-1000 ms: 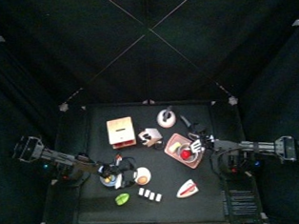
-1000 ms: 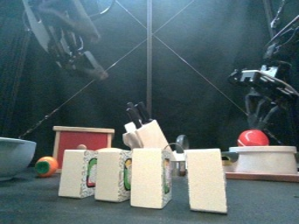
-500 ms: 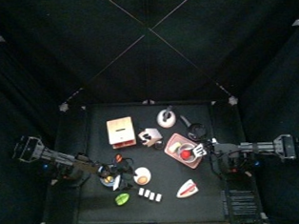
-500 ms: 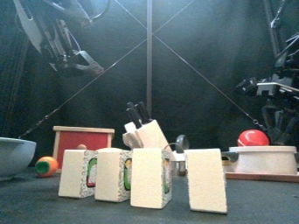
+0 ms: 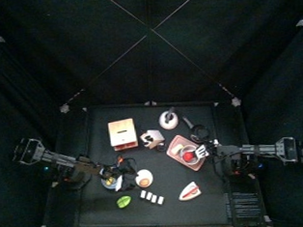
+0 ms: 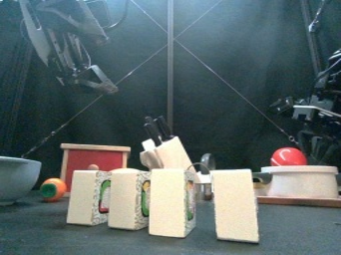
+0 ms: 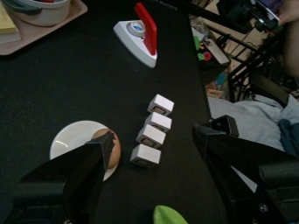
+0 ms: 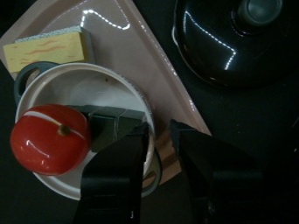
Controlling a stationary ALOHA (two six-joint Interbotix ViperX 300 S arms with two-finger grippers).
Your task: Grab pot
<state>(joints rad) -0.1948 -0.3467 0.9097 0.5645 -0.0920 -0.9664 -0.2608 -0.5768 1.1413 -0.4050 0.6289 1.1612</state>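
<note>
The pot (image 5: 116, 176) is small, round and pale blue with yellow pieces in it, at the table's front left beside the white dish with a brown egg. In the front view the pot (image 6: 14, 179) is at the left edge with an orange spot (image 6: 51, 188) next to it. My left gripper (image 5: 104, 171) hangs high above it (image 6: 99, 82), open and empty. The left wrist view does not show the pot. My right gripper (image 8: 152, 127) is open above the white bowl (image 8: 87, 96) that holds a red apple (image 8: 49, 140).
A pink tray (image 5: 177, 143) carries the bowl and a yellow sponge (image 8: 42, 52). The silver kettle (image 5: 170, 117) stands behind it. A red box (image 5: 121, 133), white blocks (image 7: 152, 131), a red-and-white wedge (image 7: 140, 35) and a green piece (image 5: 125, 199) lie around the pot.
My right gripper has come lower toward the tray. My left gripper has not moved, still high above the table.
</note>
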